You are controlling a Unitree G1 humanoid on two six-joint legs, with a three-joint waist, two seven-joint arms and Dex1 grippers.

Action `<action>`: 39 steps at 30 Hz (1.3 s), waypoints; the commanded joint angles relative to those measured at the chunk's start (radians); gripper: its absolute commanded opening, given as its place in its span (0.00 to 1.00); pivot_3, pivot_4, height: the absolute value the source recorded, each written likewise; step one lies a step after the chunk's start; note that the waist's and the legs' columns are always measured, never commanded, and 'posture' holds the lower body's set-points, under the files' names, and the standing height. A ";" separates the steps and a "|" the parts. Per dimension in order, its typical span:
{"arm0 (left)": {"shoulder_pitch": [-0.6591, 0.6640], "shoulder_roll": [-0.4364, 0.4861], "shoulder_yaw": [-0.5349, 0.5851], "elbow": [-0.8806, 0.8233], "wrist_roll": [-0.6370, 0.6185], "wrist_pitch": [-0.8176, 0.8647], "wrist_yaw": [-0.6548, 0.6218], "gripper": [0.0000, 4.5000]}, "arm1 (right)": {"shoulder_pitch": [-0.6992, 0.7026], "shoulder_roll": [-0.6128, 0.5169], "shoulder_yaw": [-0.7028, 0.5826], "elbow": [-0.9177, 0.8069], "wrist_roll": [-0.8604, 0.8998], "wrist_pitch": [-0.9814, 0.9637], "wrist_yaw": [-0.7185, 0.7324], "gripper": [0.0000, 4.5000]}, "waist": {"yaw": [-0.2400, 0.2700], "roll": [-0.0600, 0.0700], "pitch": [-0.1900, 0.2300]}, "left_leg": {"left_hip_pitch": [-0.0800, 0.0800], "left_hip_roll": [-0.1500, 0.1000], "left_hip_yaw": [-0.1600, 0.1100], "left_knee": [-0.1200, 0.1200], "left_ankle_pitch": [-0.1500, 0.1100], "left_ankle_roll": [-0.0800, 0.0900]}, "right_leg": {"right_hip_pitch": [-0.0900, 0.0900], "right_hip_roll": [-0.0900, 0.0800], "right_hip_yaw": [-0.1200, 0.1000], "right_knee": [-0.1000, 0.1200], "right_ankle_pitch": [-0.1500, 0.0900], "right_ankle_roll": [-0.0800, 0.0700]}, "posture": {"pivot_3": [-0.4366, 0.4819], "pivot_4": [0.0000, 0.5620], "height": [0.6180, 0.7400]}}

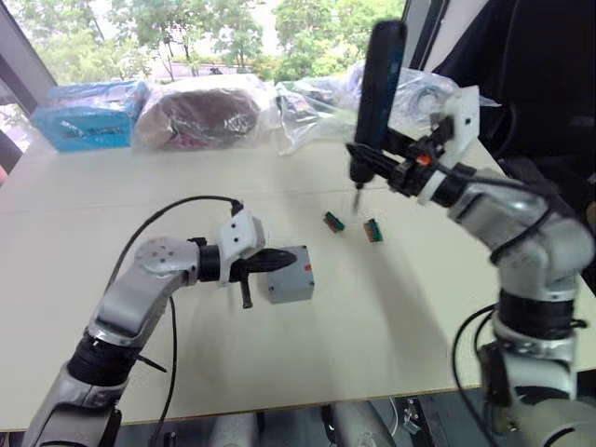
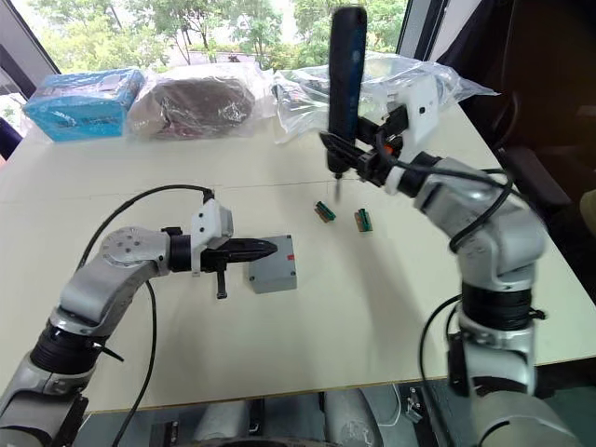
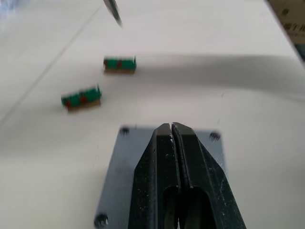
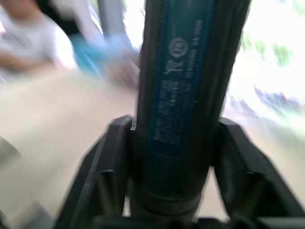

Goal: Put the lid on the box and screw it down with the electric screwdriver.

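Left eye view: pale matte bench [image 1: 112, 307], wide bare stretch ahead of and beside the box [image 1: 294, 279], near edge well clear of it. Box is a small grey plastic cube-ish enclosure with a red mark on its side, sitting mid-bench with the lid [image 1: 287, 260] on top. Left gripper [image 1: 272, 258] hovers over the lid, black fingers clenched together, not touching it. Right gripper [image 1: 372, 160] grasps the electric screwdriver [image 1: 375, 93], a dark blue-black cylinder held upright, thin metal bit pointing down over the bench, off the surface. Two small green-and-red pieces [image 1: 333, 222] lie just beyond the box, under the bit, close to each other but apart. Far edge of the bench is crowded with clear plastic bags [image 1: 200, 110] and a blue packet [image 1: 88, 116] in front of the window.

Right eye view: same layout; open bench between the box and the right arm, nothing in that lane.

Left wrist view: smooth grey lid surface, dark screws [image 3: 101, 220] at the visible corners; fingers [image 3: 162, 157] closed tip to tip above the lid. Green pieces have ribbed tops. Metal bit tip [image 3: 113, 11] hangs beyond them.

Right wrist view: glossy screwdriver barrel with printed markings clamped between the two black fingers [image 4: 109, 162]; blurred person [image 4: 33, 33] in the background.
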 commanded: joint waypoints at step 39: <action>0.184 0.322 0.268 -0.154 -0.150 0.110 0.052 0.00 | -0.066 -0.458 0.216 0.194 -0.206 -0.044 0.498 0.99 | -0.002 0.004 0.016 | -0.013 0.000 0.002 0.016 0.000 0.000 | -0.008 0.000 0.001 0.002 0.005 0.005 | 0.48 0.27 1.00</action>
